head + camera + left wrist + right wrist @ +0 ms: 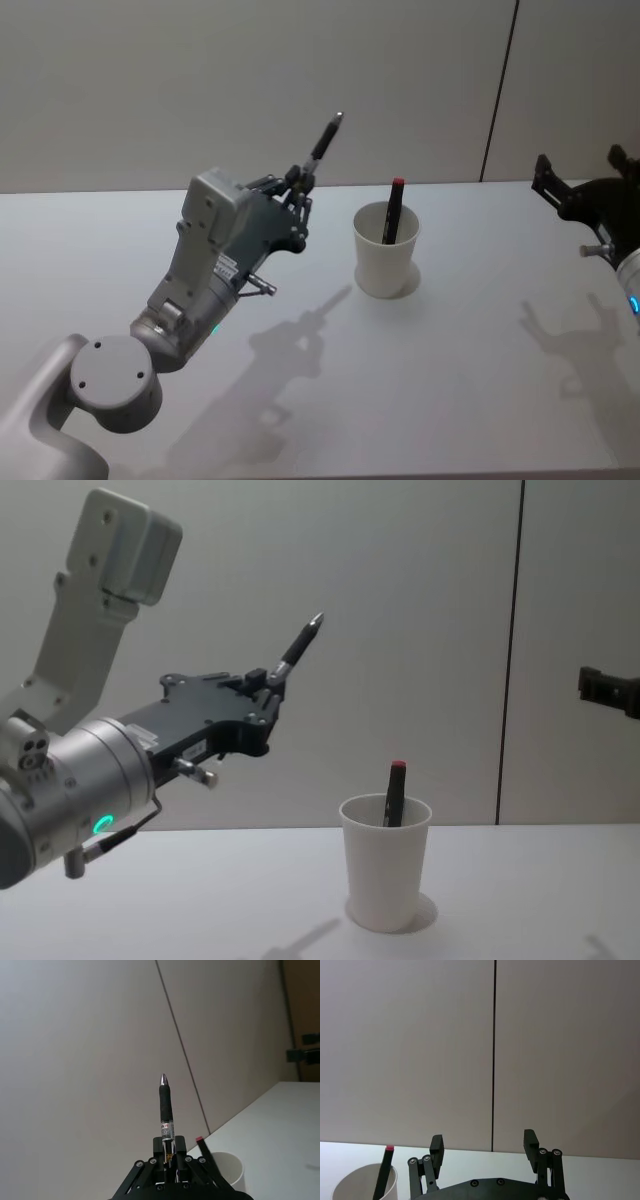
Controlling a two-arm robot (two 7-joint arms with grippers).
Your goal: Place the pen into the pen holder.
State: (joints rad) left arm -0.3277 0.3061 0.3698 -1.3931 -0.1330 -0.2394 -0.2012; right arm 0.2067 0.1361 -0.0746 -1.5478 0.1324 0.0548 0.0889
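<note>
Left of centre in the head view, the left gripper (298, 192) is held above the white table (480, 380). Its fingers pinch the lower end of the black pen (325, 135), which slants up and to the right, well above the tabletop. Just right of centre stands the pen holder (385, 262), with a red-capped pen (393, 210) leaning inside it. At the right edge the right gripper (580, 162) hangs with its fingers spread apart.

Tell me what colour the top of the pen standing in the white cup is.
Red cap on a black body; clearest in the chest view.
</note>
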